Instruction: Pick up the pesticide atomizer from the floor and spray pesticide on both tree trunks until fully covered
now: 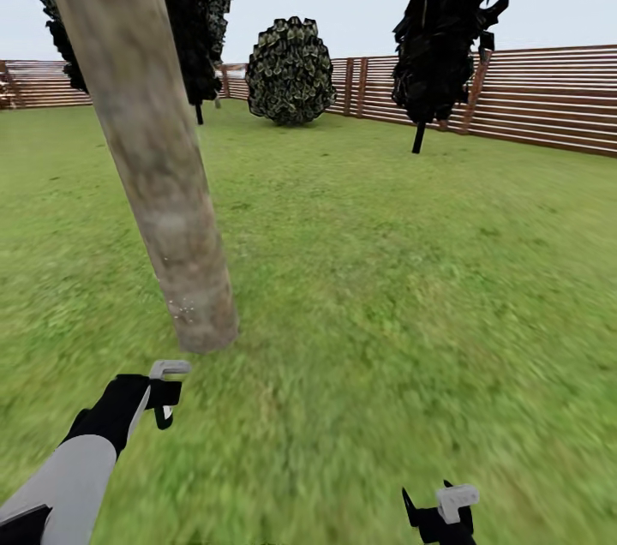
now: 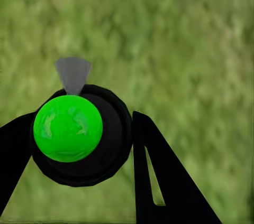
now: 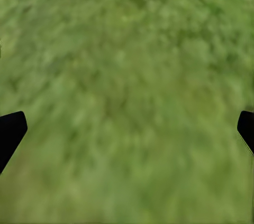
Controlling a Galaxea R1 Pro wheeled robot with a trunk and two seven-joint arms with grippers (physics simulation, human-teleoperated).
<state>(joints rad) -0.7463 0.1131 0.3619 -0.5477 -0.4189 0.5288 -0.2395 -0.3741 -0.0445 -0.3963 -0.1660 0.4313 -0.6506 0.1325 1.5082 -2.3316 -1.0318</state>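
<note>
One thick trunk (image 1: 158,176), smooth and spotty beige, leans up from the fuzzy grass (image 1: 386,271) just ahead of the left gripper (image 1: 163,395). That gripper's black fingers (image 2: 159,176) clench the sprayer (image 2: 79,134), a round black thing with a shiny green ball and grey cone nozzle. Over on the right, the right gripper (image 3: 127,129) is spread wide over bare grass. A brown slat fence (image 1: 548,99) stands far back.

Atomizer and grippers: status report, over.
Left gripper shut on the atomizer, green cap and grey nozzle. Right gripper open over grass. Tree trunk close ahead of the left arm; nothing between.
</note>
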